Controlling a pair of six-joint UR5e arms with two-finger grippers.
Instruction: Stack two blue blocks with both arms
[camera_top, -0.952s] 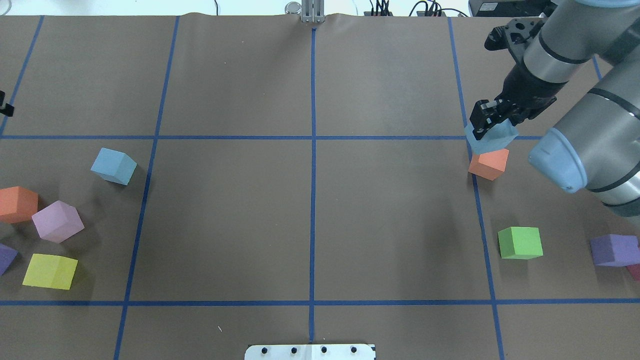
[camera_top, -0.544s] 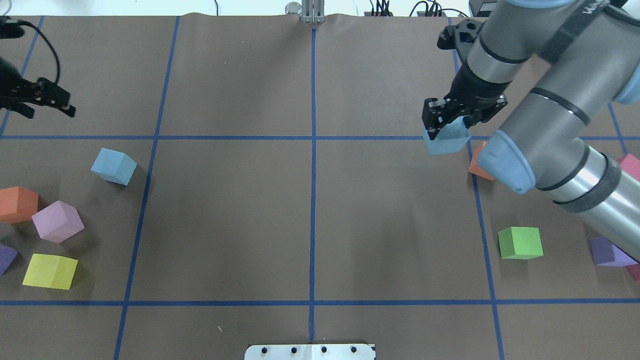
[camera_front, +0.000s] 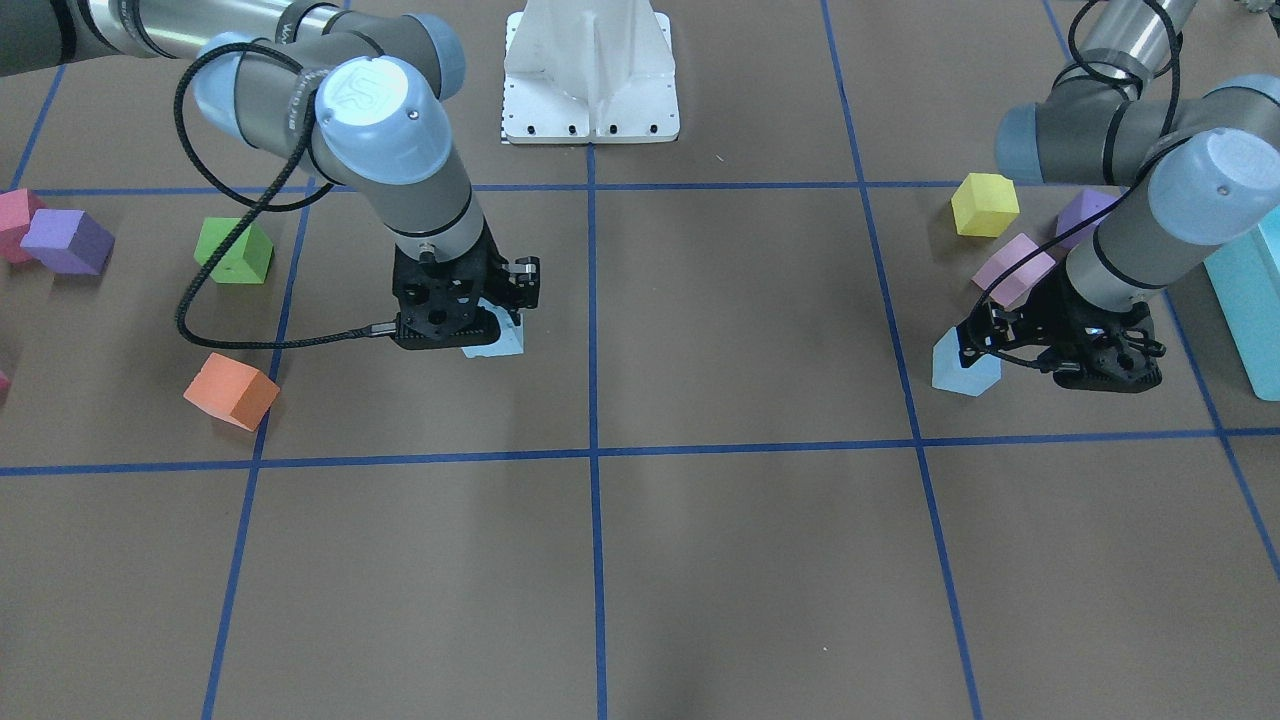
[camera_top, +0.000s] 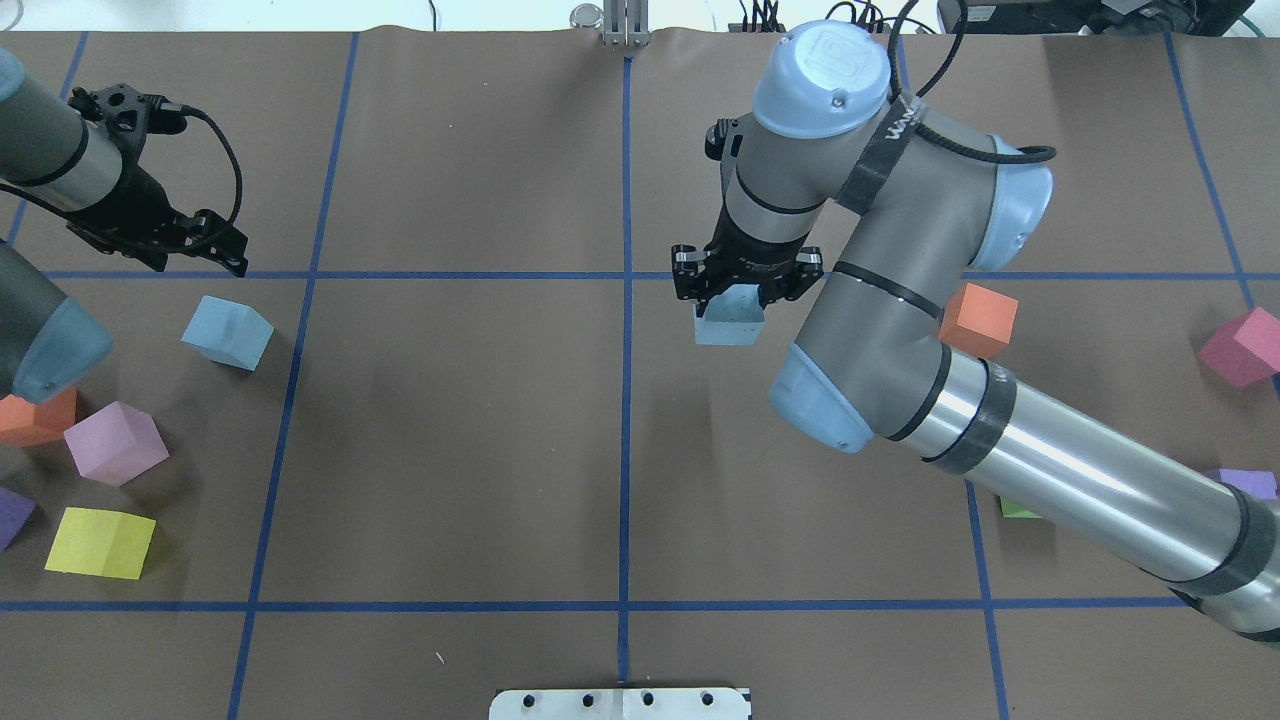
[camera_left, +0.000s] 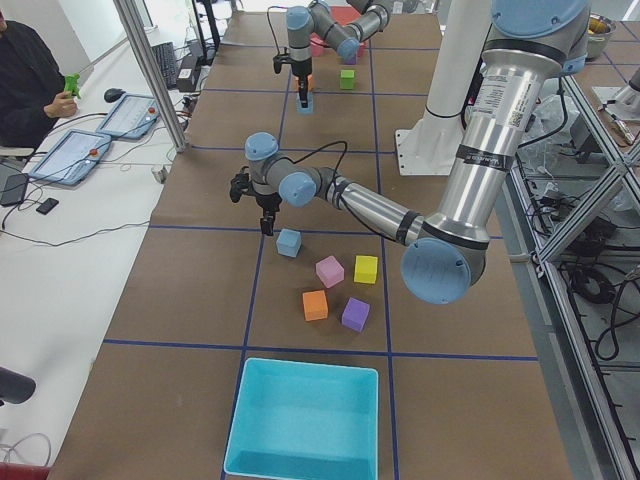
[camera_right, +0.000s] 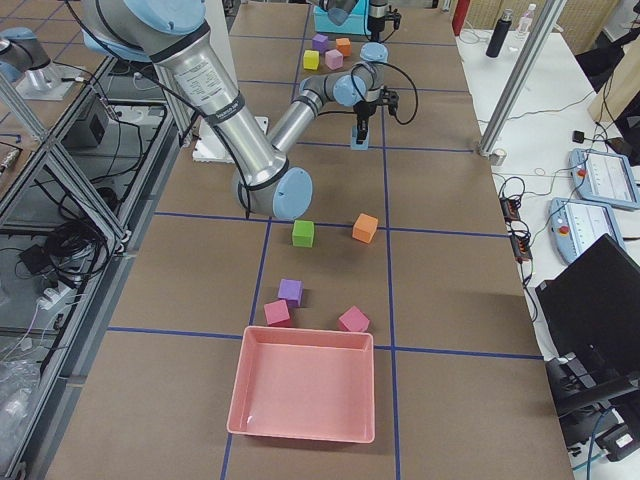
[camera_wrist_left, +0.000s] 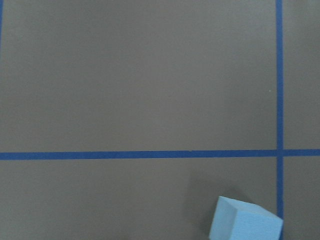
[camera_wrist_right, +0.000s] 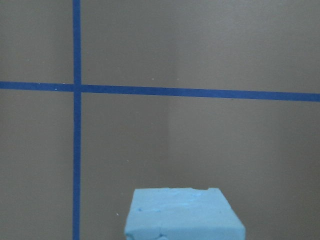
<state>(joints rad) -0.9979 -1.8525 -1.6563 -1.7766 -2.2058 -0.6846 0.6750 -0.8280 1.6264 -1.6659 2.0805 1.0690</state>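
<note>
One pale blue block (camera_top: 227, 332) lies on the table at the left; it also shows in the left wrist view (camera_wrist_left: 245, 222) and the front view (camera_front: 965, 368). My left gripper (camera_top: 197, 258) hangs just behind it, apart from it, and looks open and empty. My right gripper (camera_top: 745, 290) is shut on the second blue block (camera_top: 730, 325), held just right of the centre line. That block shows in the front view (camera_front: 497, 342) and at the bottom of the right wrist view (camera_wrist_right: 182, 215).
An orange cube (camera_top: 978, 320), a pink cube (camera_top: 1240, 345) and a purple cube (camera_top: 1245, 483) lie at the right. Orange (camera_top: 35, 420), lilac (camera_top: 115, 442) and yellow (camera_top: 100, 542) cubes lie at the left. A turquoise box (camera_left: 300, 430) and a pink tray (camera_right: 305, 385) stand at the table's ends.
My right arm has carried its blue block leftward, from over the orange cube to near the centre line. My left arm has come into view and moved right, toward the lying blue block.
</note>
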